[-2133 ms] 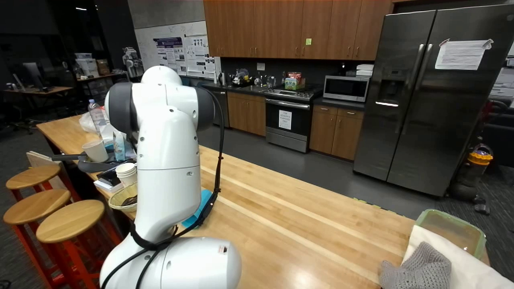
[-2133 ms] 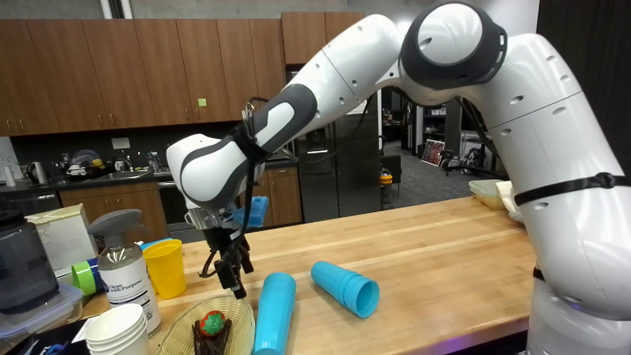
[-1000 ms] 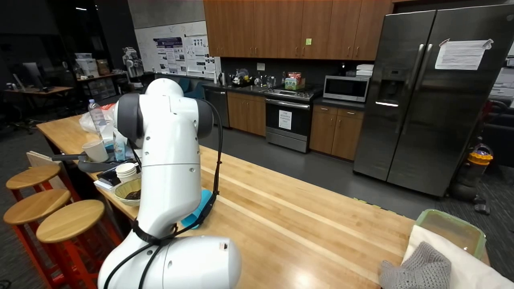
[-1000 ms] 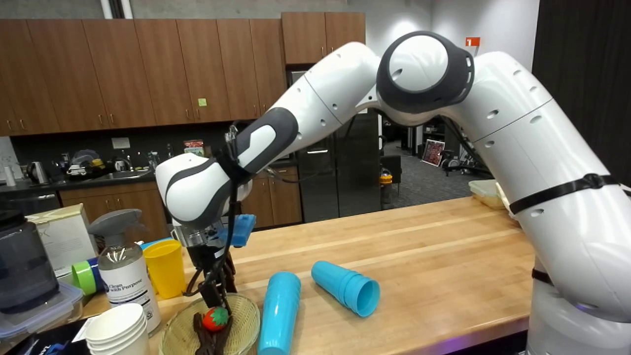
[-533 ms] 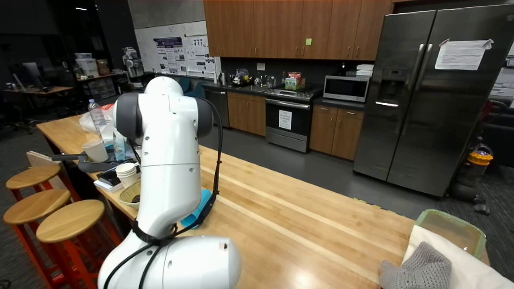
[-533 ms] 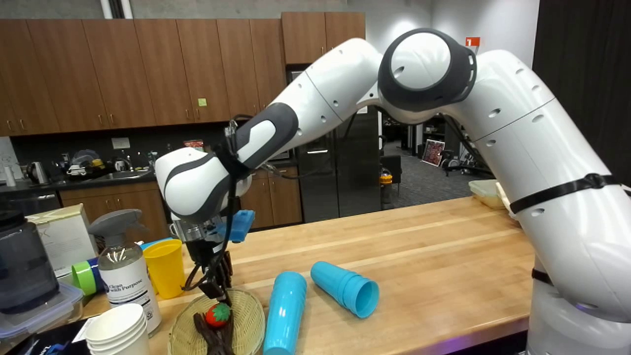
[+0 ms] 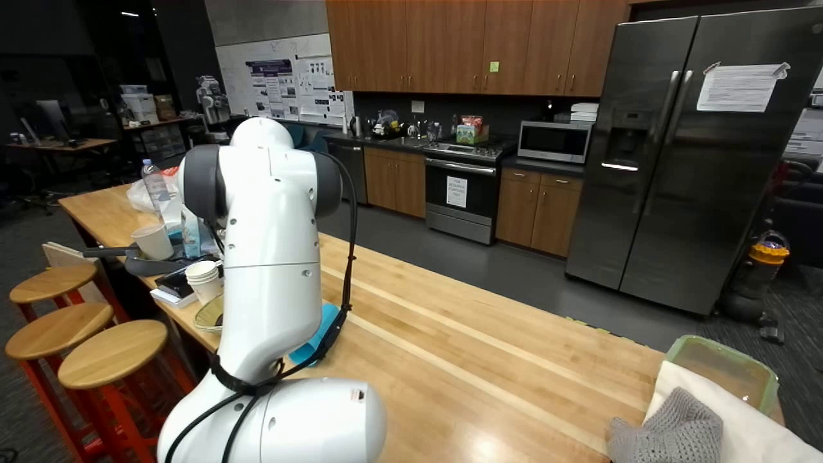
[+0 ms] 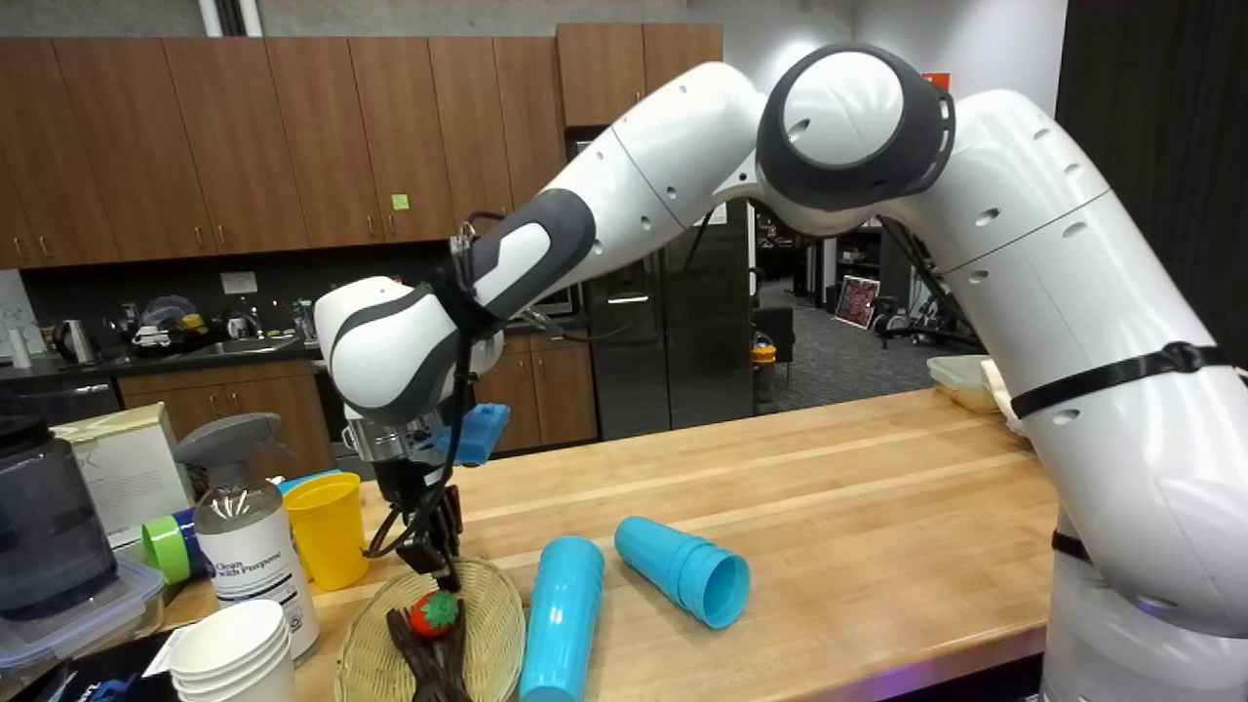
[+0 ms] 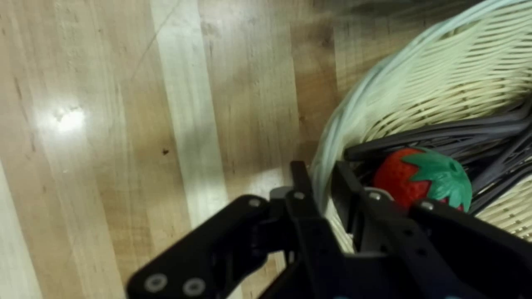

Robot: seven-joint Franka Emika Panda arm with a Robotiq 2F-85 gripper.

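My gripper (image 9: 319, 170) is shut on the rim of a pale woven basket (image 9: 469, 70), one finger inside the wall and the other outside. A red toy strawberry (image 9: 397, 174) with a green leafy cap lies in the basket, right beside the inner finger. Under and around it are dark brown stick-like pieces (image 9: 449, 128). In an exterior view my gripper (image 8: 446, 575) points down at the basket's far edge. The arm hides much of the basket (image 7: 209, 316) in an exterior view, and the gripper as well.
A stack of blue cups (image 8: 563, 624) lies close beside the basket, with another blue stack (image 8: 673, 568) farther right. A yellow cup (image 8: 330, 536), a spray bottle (image 8: 252, 556) and white paper cups (image 8: 234, 653) crowd the left. A grey cloth (image 7: 675, 431) lies at the table's far end.
The gripper came down to the basket and its jaws closed on the rim. The basket slid rightward in an exterior view, its gripped edge now slightly higher; the nearer blue stack shifted right too.
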